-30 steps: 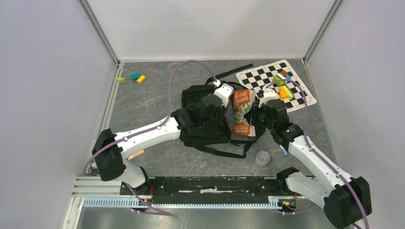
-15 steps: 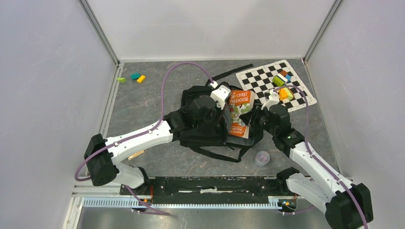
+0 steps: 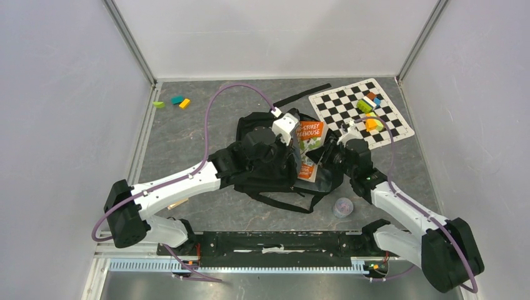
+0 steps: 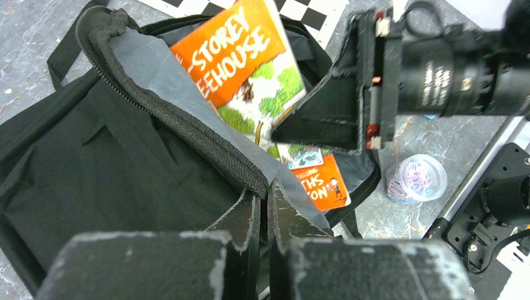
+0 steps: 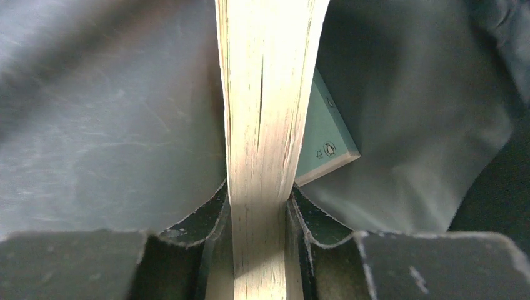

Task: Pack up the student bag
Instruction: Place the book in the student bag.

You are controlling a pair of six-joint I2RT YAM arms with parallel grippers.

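- From overhead I see the student bag (image 3: 262,172) lying flat in the middle of the worktop (image 3: 187,137). It sits between my two arms, with black straps trailing toward the near edge.
- An orange book (image 3: 309,132) lies in the bag's opened mouth with its cover facing up.
- The left tool (image 4: 265,199) is pressed together on the zippered lip of the bag, pinching it.
- The left wrist view shows that lip raised and the grey lining (image 4: 156,69) beneath it; overhead, my own arm hides this.
- The right tool (image 5: 259,203) pinches the book by its page edge. Only the right wrist view shows the cream pages squeezed between both fingers, with grey lining on either side.
- That same view shows a teal corner (image 5: 325,147) with a tan edge just beside the pages. I cannot tell what it belongs to.
- The left wrist view shows one black finger of the right tool laid across the cover, below the white title lettering.
- A clear tub (image 3: 342,207) of coloured paper clips stands on the worktop near the bag's right side.
- The overhead view shows the checkered mat (image 3: 334,109) at the far right, with coloured blocks (image 3: 372,124) on it.
- It also shows three loose blocks (image 3: 172,101) at the far left, well apart from the bag.
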